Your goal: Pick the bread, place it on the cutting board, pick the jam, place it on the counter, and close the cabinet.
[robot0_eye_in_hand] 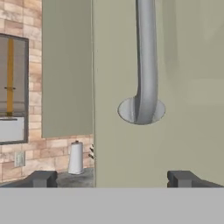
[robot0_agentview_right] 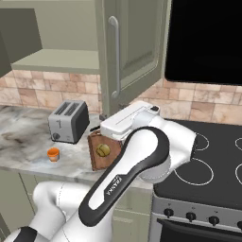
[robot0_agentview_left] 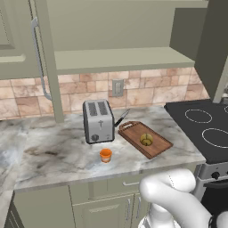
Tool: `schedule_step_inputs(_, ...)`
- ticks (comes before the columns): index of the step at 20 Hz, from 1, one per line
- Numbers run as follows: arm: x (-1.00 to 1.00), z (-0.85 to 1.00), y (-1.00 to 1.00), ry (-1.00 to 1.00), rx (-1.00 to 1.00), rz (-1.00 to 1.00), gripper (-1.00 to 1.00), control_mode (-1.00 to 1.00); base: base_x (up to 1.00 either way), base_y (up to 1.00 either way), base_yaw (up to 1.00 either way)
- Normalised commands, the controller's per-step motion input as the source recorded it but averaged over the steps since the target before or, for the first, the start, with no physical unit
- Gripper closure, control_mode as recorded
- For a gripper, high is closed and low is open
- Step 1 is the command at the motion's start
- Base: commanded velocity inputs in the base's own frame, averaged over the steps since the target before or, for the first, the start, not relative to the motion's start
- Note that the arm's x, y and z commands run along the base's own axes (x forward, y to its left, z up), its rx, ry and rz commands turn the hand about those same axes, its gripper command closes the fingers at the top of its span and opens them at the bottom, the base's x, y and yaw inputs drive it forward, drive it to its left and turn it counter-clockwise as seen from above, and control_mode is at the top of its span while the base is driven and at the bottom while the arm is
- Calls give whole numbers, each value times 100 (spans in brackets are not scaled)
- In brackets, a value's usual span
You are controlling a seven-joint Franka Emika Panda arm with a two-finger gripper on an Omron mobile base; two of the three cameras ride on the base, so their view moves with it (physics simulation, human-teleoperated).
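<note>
1. The hand (robot0_eye_in_hand: 111, 178) is held spread and empty, facing the open right door of the cabinet (robot0_eye_in_hand: 175, 65) just below the foot of its silver handle (robot0_eye_in_hand: 144, 61).
2. The bread (robot0_agentview_left: 146, 140) is seen lying on the cutting board (robot0_agentview_left: 156, 147), right of the toaster (robot0_agentview_left: 98, 120).
3. The jam (robot0_agentview_left: 105, 155) stands on the counter (robot0_agentview_left: 53, 156) in front of the toaster.

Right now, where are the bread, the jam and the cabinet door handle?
bread (robot0_agentview_left: 146, 140): left base view, top of the bun.
jam (robot0_agentview_left: 105, 155): left base view, jar side.
cabinet door handle (robot0_eye_in_hand: 145, 65): hand view, bar's middle.
</note>
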Motion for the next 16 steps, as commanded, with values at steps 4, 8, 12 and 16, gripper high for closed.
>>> schedule_step_inputs(4, 3, 0, 40, 0, 0, 1, -100, -100, 0, 0, 0)
schedule_step_inputs(8, 15, 0, 28, 0, 3, 0, -100, -100, 0, 0, 0)
schedule_step_inputs(12, 28, 0, 23, 0, 2, 0, -100, -100, 0, 0, 0)
schedule_step_inputs(16, 41, 0, 19, 0, 2, 0, -100, -100, 0, 0, 0)
